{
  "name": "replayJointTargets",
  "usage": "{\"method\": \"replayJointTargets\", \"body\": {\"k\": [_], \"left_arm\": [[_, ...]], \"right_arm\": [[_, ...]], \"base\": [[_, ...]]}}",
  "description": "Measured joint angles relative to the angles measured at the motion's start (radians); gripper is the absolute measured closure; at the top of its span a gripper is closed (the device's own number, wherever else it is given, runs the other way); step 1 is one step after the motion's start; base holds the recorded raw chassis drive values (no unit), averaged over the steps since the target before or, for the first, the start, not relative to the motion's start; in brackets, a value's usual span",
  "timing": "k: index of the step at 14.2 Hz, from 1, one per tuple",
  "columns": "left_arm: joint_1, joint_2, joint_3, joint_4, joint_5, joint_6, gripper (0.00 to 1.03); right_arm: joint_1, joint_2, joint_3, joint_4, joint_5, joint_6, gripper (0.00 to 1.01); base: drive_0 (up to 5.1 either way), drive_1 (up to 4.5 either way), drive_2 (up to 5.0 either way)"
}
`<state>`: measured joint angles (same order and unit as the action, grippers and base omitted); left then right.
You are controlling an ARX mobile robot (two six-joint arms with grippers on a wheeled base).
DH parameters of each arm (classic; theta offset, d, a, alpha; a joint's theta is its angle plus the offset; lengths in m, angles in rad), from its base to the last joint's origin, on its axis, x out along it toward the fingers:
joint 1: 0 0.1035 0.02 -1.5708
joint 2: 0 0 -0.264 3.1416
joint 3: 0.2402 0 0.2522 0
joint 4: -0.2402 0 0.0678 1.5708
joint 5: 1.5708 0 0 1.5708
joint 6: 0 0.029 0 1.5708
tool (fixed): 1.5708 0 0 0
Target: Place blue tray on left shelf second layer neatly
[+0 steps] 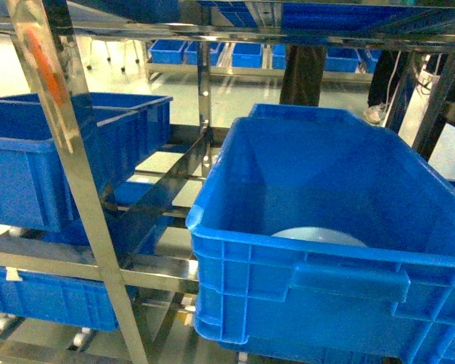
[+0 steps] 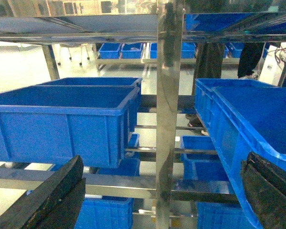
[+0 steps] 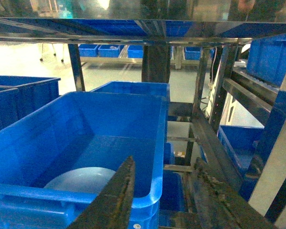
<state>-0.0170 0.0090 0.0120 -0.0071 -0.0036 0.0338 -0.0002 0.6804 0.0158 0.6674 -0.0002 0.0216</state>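
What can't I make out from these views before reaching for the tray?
- Tray: head view shows only part of the pale thing inside; the front wall hides the rest.
- Pale thing in the right wrist view: lower part behind the tray rim.
- Left gripper: fingers cut off by the frame's bottom edge.
- Right gripper: likewise cut off.

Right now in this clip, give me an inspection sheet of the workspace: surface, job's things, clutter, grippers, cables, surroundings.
Surface: stainless-steel rack with open rail tiers; no table seen.
Job's things: blue tray is the large blue crate on the right, with a whitish thing at its bottom partly hidden by its near wall; also seen from the right wrist.
Clutter: other blue crates on the left tiers and below.
Grippers: left gripper open, empty; right gripper shut, empty, above the crate's rim.
Cables: a thin cord at far right, unclear.
Surroundings: pale floor, more crates on a far rack, a person's legs behind.
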Motion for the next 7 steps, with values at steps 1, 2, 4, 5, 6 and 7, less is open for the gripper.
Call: {"method": "replayJointTargets", "body": {"k": [1,2,4,5,6,7], "left_arm": [[0.000,0.000,0.000,0.000,0.000,0.000,0.05],[0.000,0.000,0.000,0.000,0.000,0.000,0.05],[0.000,0.000,0.000,0.000,0.000,0.000,0.05],[0.000,0.000,0.000,0.000,0.000,0.000,0.05],[0.000,0.000,0.000,0.000,0.000,0.000,0.05],[0.000,0.000,0.000,0.000,0.000,0.000,0.05]], "right_arm": [[0.000,-0.032,0.000,-0.030,0.000,-0.005,0.74],[0.000,-0.079,0.000,-0.087,0.000,-0.008,0.89],[0.000,-0.168,-0.001,-0.160,0.000,-0.015,0.99],[0.000,-0.194,-0.001,-0.181,0.000,-0.015,0.99],[0.000,-0.225,-0.001,-0.214,0.000,-0.015,0.99],[0.000,-0.230,-0.001,-0.220,0.000,-0.015,0.99]], "base": [[0.0,0.00,0.0],[0.0,0.00,0.0],[0.0,0.00,0.0],[0.0,0.00,0.0],[0.0,0.00,0.0],[0.0,0.00,0.0]]}}
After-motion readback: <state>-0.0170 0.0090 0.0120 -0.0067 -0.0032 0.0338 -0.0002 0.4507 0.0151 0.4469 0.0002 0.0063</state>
